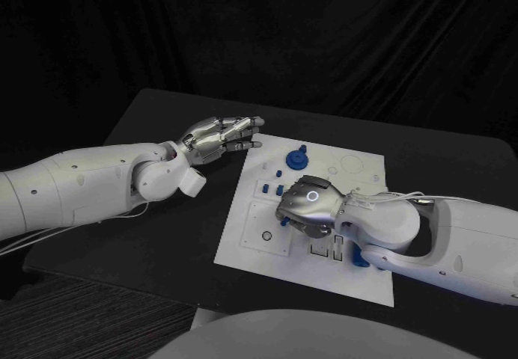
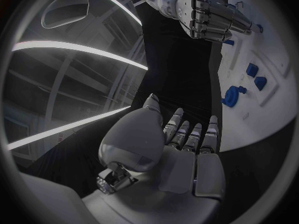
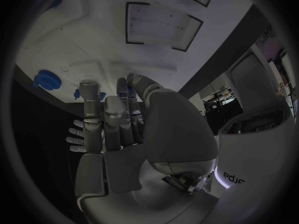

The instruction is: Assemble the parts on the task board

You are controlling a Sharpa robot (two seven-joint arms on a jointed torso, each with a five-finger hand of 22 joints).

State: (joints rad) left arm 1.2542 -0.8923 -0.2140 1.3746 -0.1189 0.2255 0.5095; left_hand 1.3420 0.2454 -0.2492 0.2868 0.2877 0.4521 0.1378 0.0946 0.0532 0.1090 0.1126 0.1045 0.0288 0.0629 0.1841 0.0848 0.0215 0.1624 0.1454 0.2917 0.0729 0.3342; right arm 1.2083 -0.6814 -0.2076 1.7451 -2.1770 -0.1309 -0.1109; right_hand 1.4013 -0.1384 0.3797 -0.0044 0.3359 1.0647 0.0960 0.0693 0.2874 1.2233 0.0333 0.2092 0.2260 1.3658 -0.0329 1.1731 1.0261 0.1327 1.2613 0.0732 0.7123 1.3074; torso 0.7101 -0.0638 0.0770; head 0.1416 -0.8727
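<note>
The white task board [image 1: 356,168] lies in the middle of the black table. A round blue part [image 1: 295,158] stands near its far edge, with small blue parts [image 1: 280,189] just below it. Another blue part [image 1: 358,259] sits near the board's front right. My right hand [image 1: 311,203] hovers palm down over the board's middle, its fingers bent down beside the small blue parts [image 3: 128,87]; whether they grip one is hidden. My left hand [image 1: 222,137] hangs at the board's far left corner with half-bent fingers [image 2: 187,134] and holds nothing.
The board carries two framed rectangular recesses [image 3: 163,19] and slots near its front [image 1: 329,248]. Bare black table [image 1: 162,239] stretches to the left of the board, under my left arm. A dark curtain backs the table.
</note>
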